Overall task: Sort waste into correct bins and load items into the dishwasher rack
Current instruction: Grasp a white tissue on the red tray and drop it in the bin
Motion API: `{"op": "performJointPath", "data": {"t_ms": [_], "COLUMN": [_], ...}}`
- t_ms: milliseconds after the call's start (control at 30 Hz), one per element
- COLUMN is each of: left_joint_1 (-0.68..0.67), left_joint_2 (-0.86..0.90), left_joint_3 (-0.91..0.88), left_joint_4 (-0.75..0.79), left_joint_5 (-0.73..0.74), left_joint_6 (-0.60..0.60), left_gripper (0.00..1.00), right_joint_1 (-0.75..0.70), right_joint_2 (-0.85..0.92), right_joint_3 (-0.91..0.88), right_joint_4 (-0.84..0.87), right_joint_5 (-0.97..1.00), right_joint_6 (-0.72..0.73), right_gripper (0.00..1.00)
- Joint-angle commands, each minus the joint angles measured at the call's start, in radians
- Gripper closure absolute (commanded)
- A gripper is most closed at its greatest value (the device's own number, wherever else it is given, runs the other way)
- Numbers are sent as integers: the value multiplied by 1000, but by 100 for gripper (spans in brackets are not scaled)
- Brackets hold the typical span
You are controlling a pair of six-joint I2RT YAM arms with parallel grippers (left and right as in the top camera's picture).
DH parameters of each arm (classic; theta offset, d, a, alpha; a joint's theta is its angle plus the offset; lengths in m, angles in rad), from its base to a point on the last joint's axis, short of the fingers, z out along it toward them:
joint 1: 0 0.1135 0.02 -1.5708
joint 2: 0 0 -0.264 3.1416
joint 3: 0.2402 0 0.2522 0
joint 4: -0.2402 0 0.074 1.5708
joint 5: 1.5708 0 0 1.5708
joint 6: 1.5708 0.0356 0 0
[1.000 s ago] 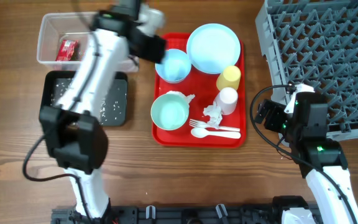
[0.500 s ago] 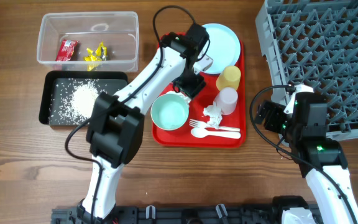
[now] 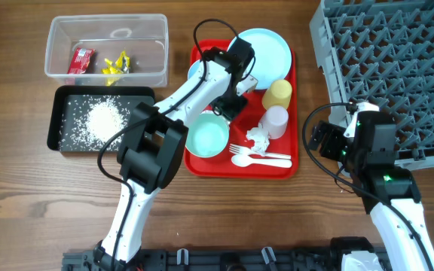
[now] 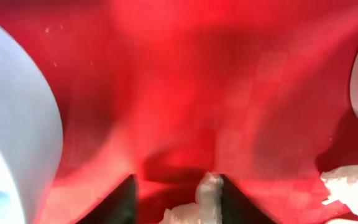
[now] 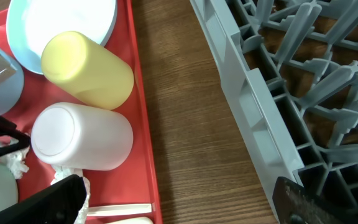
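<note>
My left gripper [image 3: 230, 105] is low over the red tray [image 3: 292, 75], between the two pale blue bowls [image 3: 206, 137]. In the left wrist view its jaws [image 4: 176, 180] stand partly apart around a crumpled white tissue piece [image 4: 182, 214], which touches one finger, with a gap at the other. A second tissue [image 3: 258, 138] lies by the white cup [image 3: 276, 120]. The yellow cup [image 3: 277, 94], plate [image 3: 266, 49], fork [image 3: 266, 154] and spoon [image 3: 251, 161] stay on the tray. My right gripper [image 5: 176, 205] hangs open and empty over bare wood beside the dishwasher rack [image 3: 398, 68].
The clear tub [image 3: 157, 30] holds a red wrapper [image 3: 81, 60] and a yellow wrapper [image 3: 115, 64]. The black tray [image 3: 59, 120] below it holds a heap of rice grains [image 3: 100, 117]. A strip of wooden table separates the red tray from the rack.
The left arm swung from the bins across to the red tray and dropped between the bowls, its jaws narrowing around the tissue. The yellow wrapper now shows in the tub. The right arm is still.
</note>
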Motion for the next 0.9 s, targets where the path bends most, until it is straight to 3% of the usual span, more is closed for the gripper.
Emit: {"op": "performJointPath", "data": {"t_ms": [0,33,300,533,667,800,867], "left_joint_1": [-6,-6,6,83,211,381,451], "left_joint_2": [11,11,-77,-227,-219,-196,-183], "left_joint_3": [-3,-2,126,224,223,223,223], "left_joint_4": [2,2,-44,8,140,312,343], "left_joint_5": [5,18,26,-179,-253,-229,-143], "left_joint_6": [7,5,-79,-103,-108,-169,-180], "left_gripper": [83,96,96,96,96,96,84], "right_joint_1": [-4,-4,-4,-4,-4,-4,-4], "right_joint_2": [4,4,4,4,4,4,4], "right_joint_3": [25,25,25,25,25,25,25], "right_joint_4": [-1,-1,0,1,3,0,0], "right_joint_5": [25,25,25,24,24,24,24], "right_joint_6": [3,4,4,5,5,7,7], "right_gripper": [1,1,1,1,0,0,0]}}
